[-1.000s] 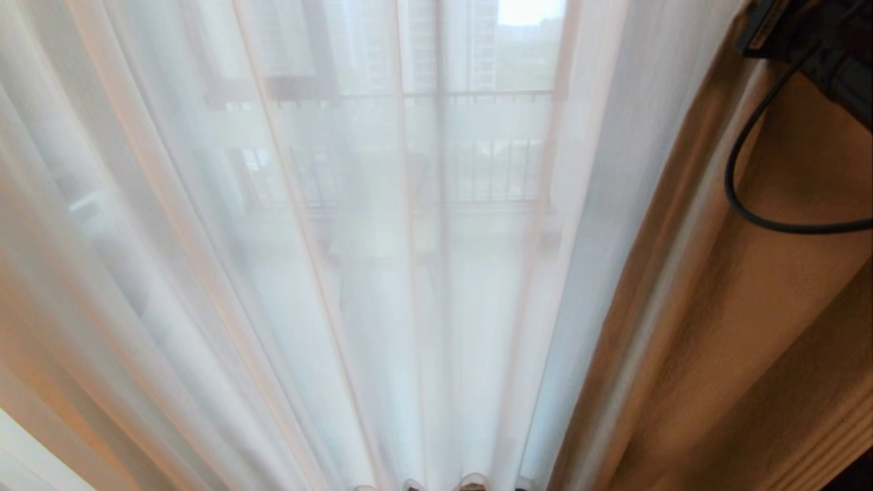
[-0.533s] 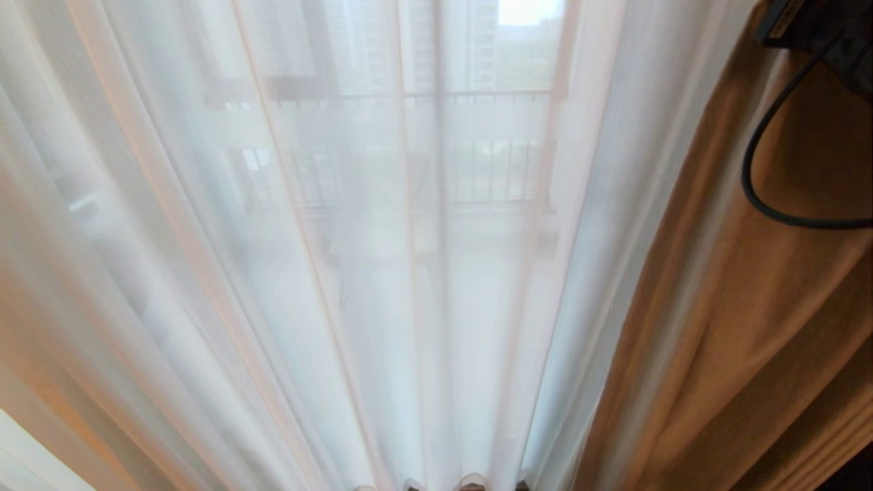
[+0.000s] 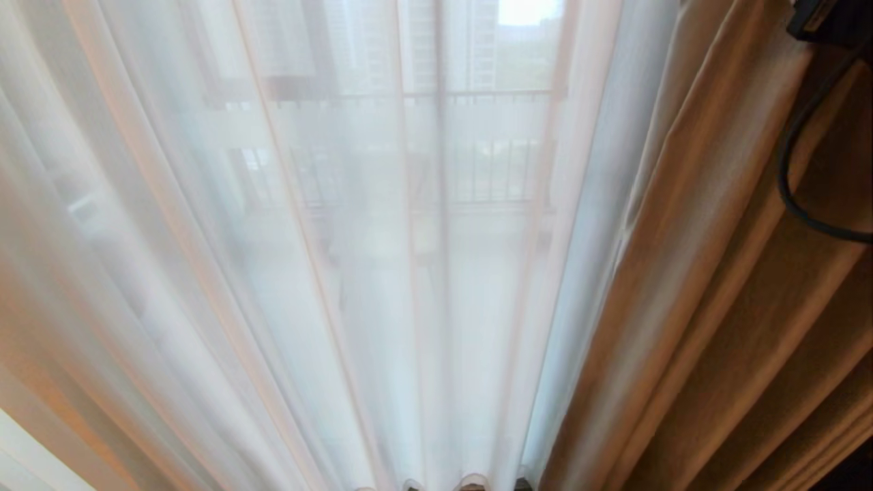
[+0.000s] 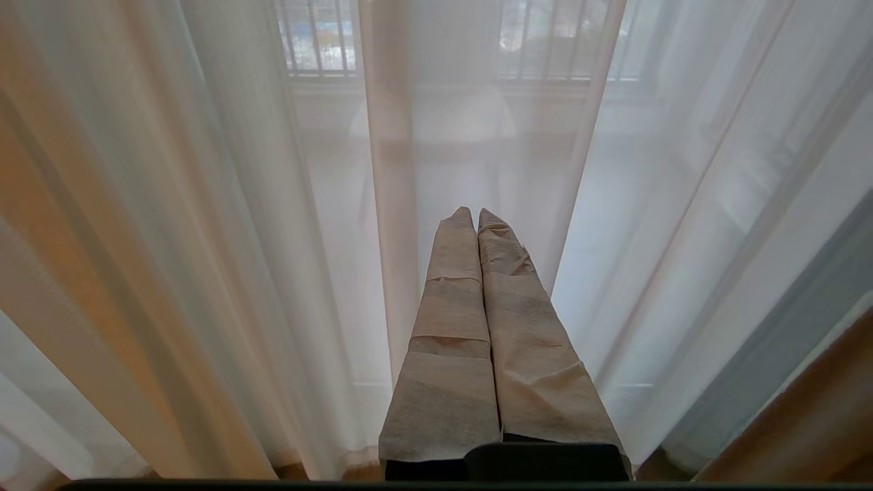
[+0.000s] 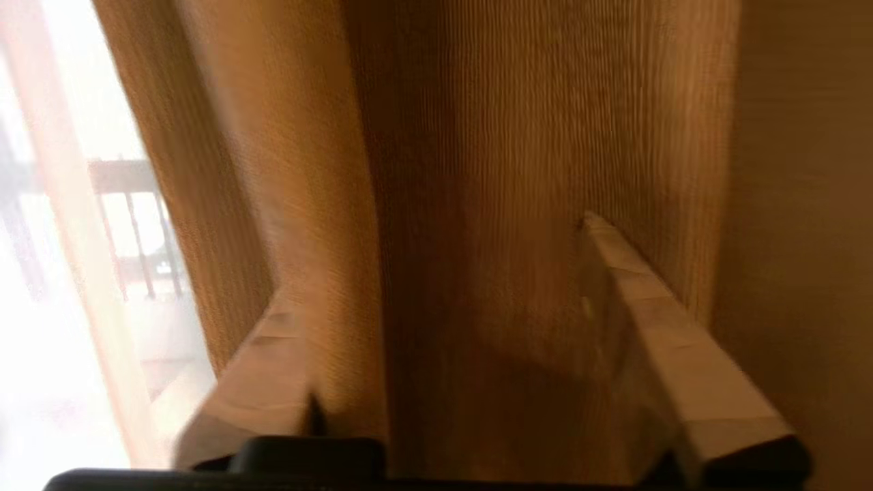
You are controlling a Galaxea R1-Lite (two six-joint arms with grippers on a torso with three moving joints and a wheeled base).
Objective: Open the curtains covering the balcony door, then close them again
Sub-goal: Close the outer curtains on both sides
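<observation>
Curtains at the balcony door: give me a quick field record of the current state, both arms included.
sheer layer: thin white curtain drawn across the glass, railing visible through it
opaque layer: brown curtain bunched at the right of the head view
right gripper: fingers spread apart, a fold of opaque fabric between them, not clamped
left gripper: fingers together, holding nothing, pointing at the sheer layer

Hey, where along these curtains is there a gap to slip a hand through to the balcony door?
No open gap shows. The sheer white curtain hangs unbroken across the balcony door. The likeliest seam is where it borders the thick brown drape. That side is crowded: bunched folds, with the right gripper open among them. The left gripper, shut, faces the sheer.
</observation>
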